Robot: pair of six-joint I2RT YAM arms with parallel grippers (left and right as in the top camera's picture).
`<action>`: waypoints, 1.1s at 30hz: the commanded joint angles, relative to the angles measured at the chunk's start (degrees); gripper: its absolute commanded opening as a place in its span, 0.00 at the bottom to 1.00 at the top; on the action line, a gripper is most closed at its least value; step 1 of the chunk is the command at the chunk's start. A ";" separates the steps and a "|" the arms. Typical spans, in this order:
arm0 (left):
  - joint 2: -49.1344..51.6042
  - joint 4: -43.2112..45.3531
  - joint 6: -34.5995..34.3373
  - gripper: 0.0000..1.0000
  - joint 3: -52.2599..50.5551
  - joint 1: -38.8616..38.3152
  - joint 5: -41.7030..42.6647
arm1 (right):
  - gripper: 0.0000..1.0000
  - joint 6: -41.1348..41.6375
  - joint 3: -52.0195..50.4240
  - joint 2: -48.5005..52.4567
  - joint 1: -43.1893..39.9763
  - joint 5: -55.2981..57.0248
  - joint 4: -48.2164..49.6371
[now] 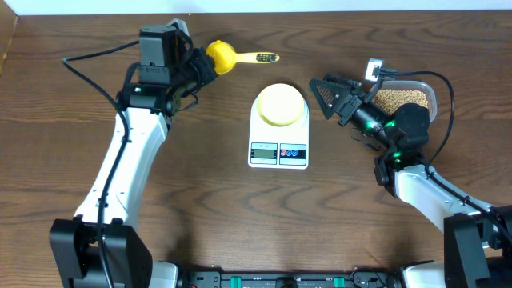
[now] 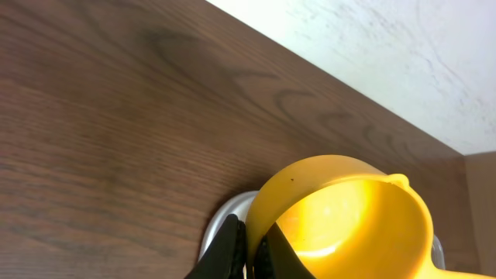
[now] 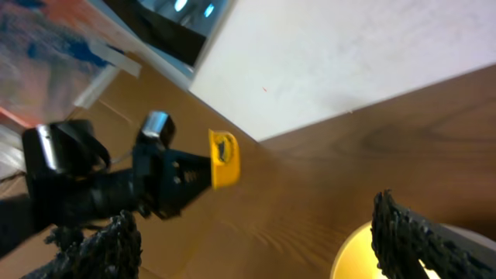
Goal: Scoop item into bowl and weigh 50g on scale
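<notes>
The white flat digital scale sits nearest, just left of the right pincer, whose fingers stand wide apart. On its platform rests the small round pale yellow bowl, bare inside. Right of that pincer, by its wrist, the clear plastic tub holds the small beige-tan beans. Farthest, the left pincer is pinched onto the cup rim of the bright yellow handled scoop, which is also bare inside.

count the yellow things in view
2: the scoop, held by the left gripper near the far edge, and the bowl on the scale. None seem hidden.
</notes>
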 commanded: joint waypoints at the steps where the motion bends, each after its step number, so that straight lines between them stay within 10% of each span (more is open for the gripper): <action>1: -0.17 -0.11 -0.74 0.08 -0.11 -2.19 0.28 | 0.93 3.58 0.96 0.09 0.70 0.90 1.81; 33: -0.17 1.79 -0.70 0.08 -0.11 -11.69 0.26 | 0.89 5.46 0.98 0.09 5.03 2.67 3.43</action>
